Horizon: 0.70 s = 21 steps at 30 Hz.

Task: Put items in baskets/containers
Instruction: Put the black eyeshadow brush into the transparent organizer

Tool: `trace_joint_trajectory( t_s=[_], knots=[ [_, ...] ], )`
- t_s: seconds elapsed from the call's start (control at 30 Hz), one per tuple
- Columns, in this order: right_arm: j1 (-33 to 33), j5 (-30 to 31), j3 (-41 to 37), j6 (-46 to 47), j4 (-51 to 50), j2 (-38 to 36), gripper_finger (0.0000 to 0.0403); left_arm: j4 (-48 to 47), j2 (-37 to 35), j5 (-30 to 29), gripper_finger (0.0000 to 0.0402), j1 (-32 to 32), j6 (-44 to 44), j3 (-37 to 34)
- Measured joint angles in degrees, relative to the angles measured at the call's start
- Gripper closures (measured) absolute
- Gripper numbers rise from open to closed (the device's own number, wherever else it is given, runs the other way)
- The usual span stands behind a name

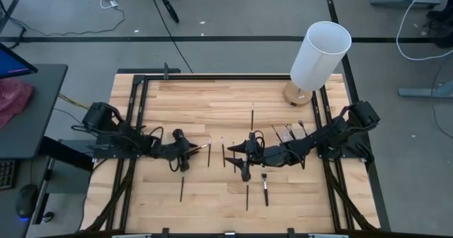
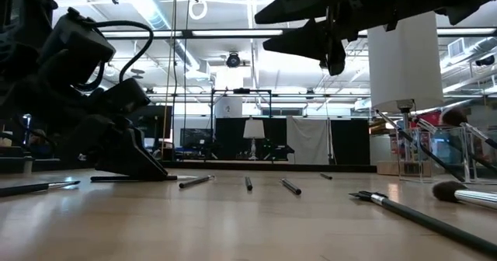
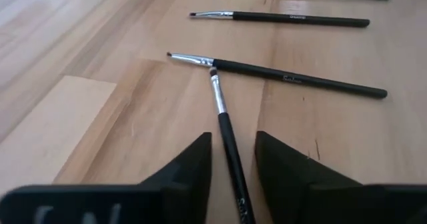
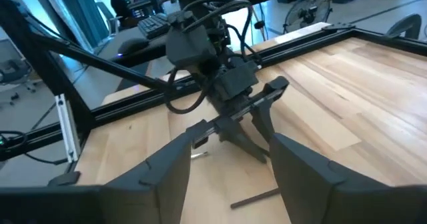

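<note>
Several thin dark brushes lie flat on the wooden table (image 1: 212, 103). My left gripper (image 3: 233, 141) is low over the table at its left middle (image 1: 188, 150), open. One finger stands on each side of a brush's handle (image 3: 224, 127), with a gap on both sides. That brush's bristle tip meets the silver ferrule of another brush (image 3: 280, 76) lying across it. My right gripper (image 4: 230, 177) hangs open and empty above the table's middle (image 1: 237, 153). The clear holder (image 2: 419, 148), at the right, has a few brushes leaning in it (image 1: 289, 133).
A tall white cylinder (image 1: 320, 54) on a round wooden base stands at the far right. More brushes lie near the front (image 1: 182, 188) (image 1: 265, 188) and toward the back (image 1: 253, 115). A black frame (image 1: 134, 110) borders the table. A keyboard and mouse sit off its left side.
</note>
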Motion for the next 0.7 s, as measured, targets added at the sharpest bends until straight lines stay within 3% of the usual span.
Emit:
trace_joint_trajectory(
  t_s=[0.33,0.7],
  knots=[
    [0.9,-0.1,0.0,0.0,0.0,0.0,0.0195,-0.4,0.8,2.6,0.0385,1.3,1.7,0.2],
    [1.9,-0.2,0.0,0.0,0.0,0.0,0.0195,1.7,1.6,3.0,0.0390,0.4,-1.0,0.0]
  ],
)
